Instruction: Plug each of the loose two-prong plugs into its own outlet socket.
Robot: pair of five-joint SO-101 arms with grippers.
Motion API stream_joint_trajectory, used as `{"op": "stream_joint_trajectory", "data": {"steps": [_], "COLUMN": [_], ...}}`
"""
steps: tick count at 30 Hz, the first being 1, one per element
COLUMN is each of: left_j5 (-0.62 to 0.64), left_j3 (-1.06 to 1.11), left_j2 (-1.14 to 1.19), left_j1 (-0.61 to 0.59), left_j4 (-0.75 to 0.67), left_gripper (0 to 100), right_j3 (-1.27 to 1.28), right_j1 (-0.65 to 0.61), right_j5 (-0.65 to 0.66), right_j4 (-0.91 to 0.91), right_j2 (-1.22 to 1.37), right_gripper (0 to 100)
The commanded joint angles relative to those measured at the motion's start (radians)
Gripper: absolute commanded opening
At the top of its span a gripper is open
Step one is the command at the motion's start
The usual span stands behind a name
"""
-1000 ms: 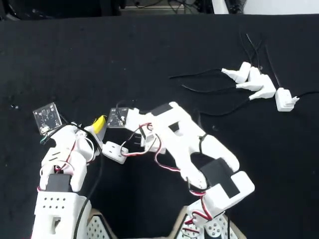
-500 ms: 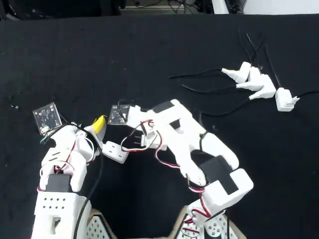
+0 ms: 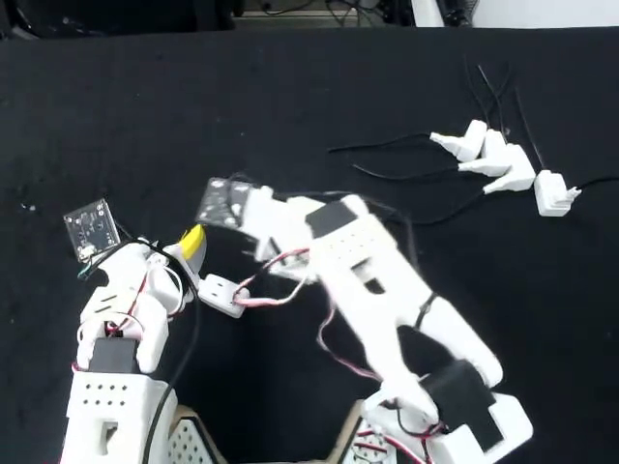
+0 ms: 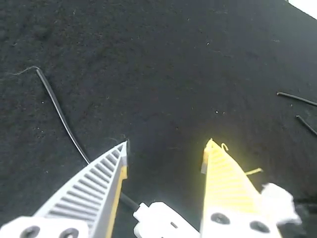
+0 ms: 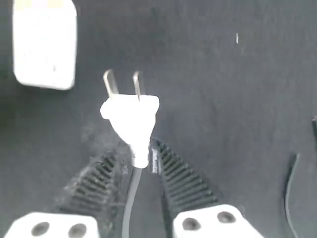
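Observation:
My right gripper (image 5: pixel 136 148) is shut on the neck of a white two-prong plug (image 5: pixel 130 113), whose prongs point away from the fingers. A white outlet socket (image 5: pixel 44 45) lies beyond the plug and off to one side, not in line with the prongs. From above, the right gripper (image 3: pixel 259 224) hovers just beyond that socket (image 3: pixel 221 295), which lies beside my left arm. My left gripper (image 4: pixel 166 144) stands open over the black cloth. A white piece on a black cable (image 4: pixel 161 223) lies between the bases of its fingers.
Several more white plugs (image 3: pixel 493 159) and a white block (image 3: pixel 551 193) lie at the far right with thin black cables (image 3: pixel 406 174) trailing left. A small circuit board (image 3: pixel 92 224) sits on the left arm and another (image 3: pixel 222 203) by the right gripper.
The right arm has lifted its plug, moving only slightly across the table. The left arm and the socket have stayed put.

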Motion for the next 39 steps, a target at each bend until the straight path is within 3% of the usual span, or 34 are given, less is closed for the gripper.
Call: {"op": "stream_joint_trajectory", "data": {"steps": [1, 8, 14, 22, 39], "left_j5": [0.009, 0.006, -0.166, -0.242, -0.247], "left_j3": [-0.064, -0.093, -0.084, -0.016, 0.001], "left_j2": [-0.009, -0.011, -0.011, -0.009, -0.009], "left_j1": [0.054, 0.101, 0.110, 0.099, 0.099], "left_j4": [-0.009, -0.009, -0.018, -0.106, -0.124], "left_gripper": [25, 25, 25, 25, 25], "right_j3": [-0.008, -0.024, -0.042, -0.074, -0.076], "right_j1": [-0.044, -0.049, -0.066, -0.103, -0.132], "right_j5": [-0.123, -0.215, -0.215, -0.216, -0.275], "right_j4": [-0.114, -0.169, -0.127, -0.026, 0.044], "right_j2": [0.002, 0.050, 0.041, -0.053, -0.208], "right_gripper": [1.1, 1.1, 1.1, 1.1, 1.1]}}
